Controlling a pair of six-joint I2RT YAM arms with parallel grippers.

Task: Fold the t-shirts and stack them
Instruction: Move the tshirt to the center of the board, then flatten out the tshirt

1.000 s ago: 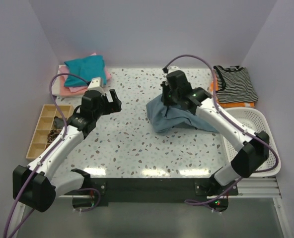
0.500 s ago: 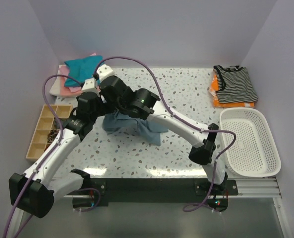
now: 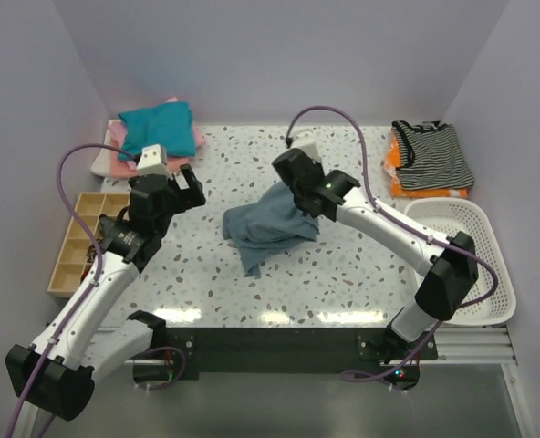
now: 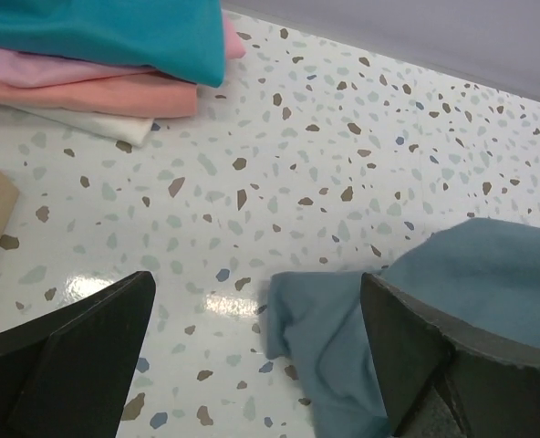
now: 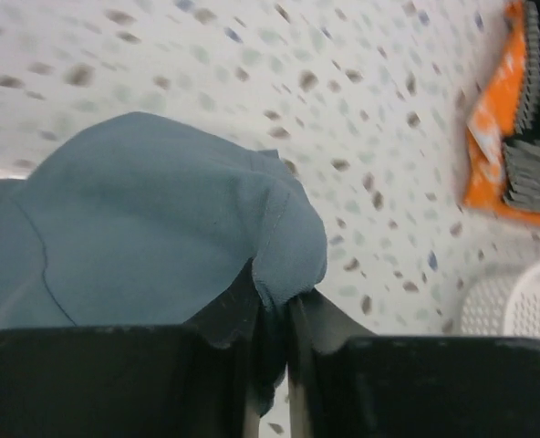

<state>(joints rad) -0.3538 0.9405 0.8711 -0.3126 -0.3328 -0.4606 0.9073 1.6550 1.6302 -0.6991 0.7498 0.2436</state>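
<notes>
The table (image 3: 343,274) is seen whole from above and behind, while each wrist view is held close and low, the slate-blue shirt (image 3: 265,224) being shared by all three.

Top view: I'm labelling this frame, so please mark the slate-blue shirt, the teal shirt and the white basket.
slate-blue shirt (image 3: 268,224), top external view, middle of the bunched cloth.
teal shirt (image 3: 158,125), top external view, centre of its folded top face.
white basket (image 3: 445,206), top external view, its far rim.

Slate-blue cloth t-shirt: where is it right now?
Top view: the slate-blue cloth t-shirt sits bunched mid-table, its top pinched by the right gripper, to the right of the open left gripper.
</notes>
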